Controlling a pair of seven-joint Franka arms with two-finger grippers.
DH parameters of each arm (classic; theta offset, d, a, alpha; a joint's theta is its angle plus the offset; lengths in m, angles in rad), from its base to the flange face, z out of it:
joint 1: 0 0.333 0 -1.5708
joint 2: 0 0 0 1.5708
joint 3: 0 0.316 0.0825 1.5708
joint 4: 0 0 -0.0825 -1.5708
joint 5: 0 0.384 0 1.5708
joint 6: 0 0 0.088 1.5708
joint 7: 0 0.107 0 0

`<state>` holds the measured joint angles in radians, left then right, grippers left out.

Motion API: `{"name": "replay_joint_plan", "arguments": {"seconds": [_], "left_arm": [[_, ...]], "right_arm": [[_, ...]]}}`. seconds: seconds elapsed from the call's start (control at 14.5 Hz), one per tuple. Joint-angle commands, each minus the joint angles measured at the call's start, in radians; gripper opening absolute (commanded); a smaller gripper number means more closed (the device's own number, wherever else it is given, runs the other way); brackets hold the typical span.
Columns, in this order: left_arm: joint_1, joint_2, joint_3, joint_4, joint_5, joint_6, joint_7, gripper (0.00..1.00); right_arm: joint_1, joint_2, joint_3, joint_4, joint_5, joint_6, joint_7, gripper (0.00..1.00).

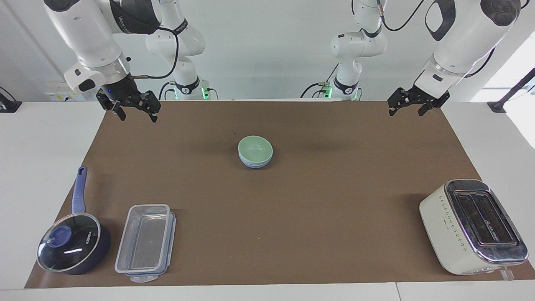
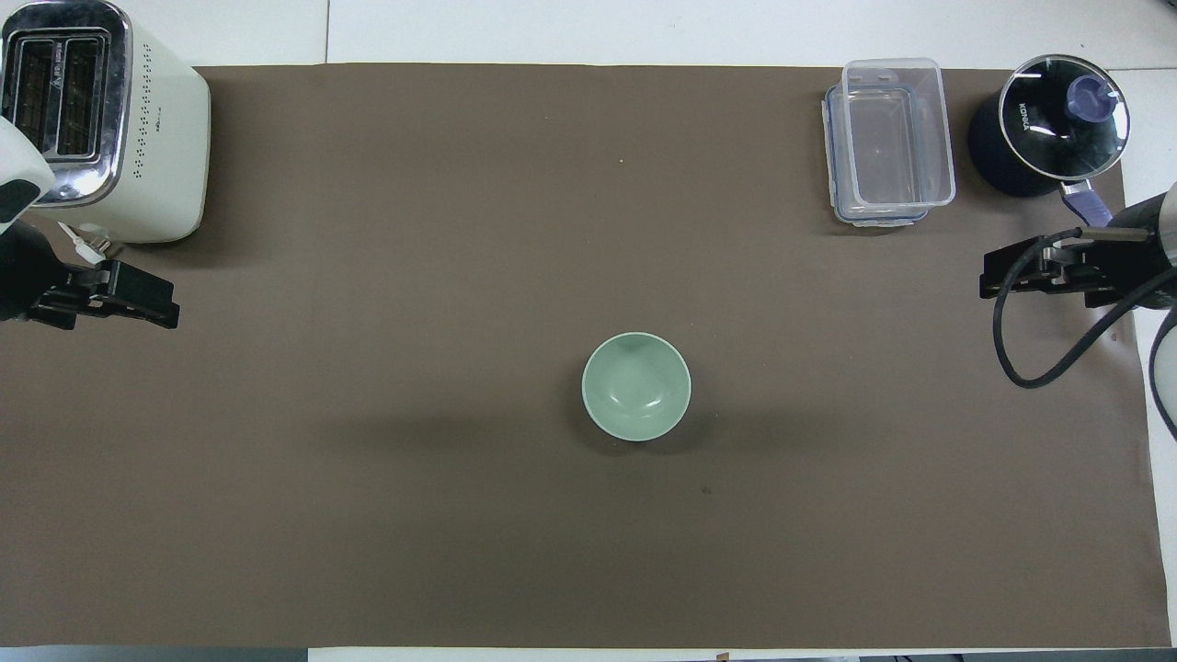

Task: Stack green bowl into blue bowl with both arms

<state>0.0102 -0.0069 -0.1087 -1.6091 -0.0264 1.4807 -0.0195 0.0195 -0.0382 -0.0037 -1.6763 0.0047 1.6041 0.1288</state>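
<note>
The green bowl [image 1: 255, 149] sits nested in the blue bowl [image 1: 256, 164] in the middle of the brown mat. In the overhead view the green bowl [image 2: 636, 386] covers the blue one. My right gripper [image 1: 138, 118] is open and empty, raised over the mat's corner at the right arm's end, well apart from the bowls; it also shows in the overhead view [image 2: 998, 276]. My left gripper [image 1: 405, 113] is open and empty, raised over the mat's edge at the left arm's end, and waits; it also shows in the overhead view [image 2: 156, 308].
A dark blue lidded saucepan [image 1: 73, 246] and a clear plastic box [image 1: 145, 242] stand farthest from the robots at the right arm's end. A white toaster [image 1: 474, 228] stands farthest from the robots at the left arm's end. The brown mat [image 1: 334, 234] covers the table.
</note>
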Motion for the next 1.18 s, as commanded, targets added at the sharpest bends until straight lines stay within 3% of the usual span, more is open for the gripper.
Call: {"name": "replay_joint_plan", "arguments": {"seconds": [0.0,1.11], "left_arm": [[0.001,-0.002,-0.003,-0.002,0.014,-0.003,-0.011,1.00],[0.001,-0.001,-0.003,-0.002,0.014,-0.003,-0.011,1.00]], "right_arm": [[-0.010,0.000,0.011,-0.005,-0.026,-0.018,-0.011,1.00],[-0.018,-0.006,0.010,-0.022,-0.029,0.020,-0.034,1.00]]}}
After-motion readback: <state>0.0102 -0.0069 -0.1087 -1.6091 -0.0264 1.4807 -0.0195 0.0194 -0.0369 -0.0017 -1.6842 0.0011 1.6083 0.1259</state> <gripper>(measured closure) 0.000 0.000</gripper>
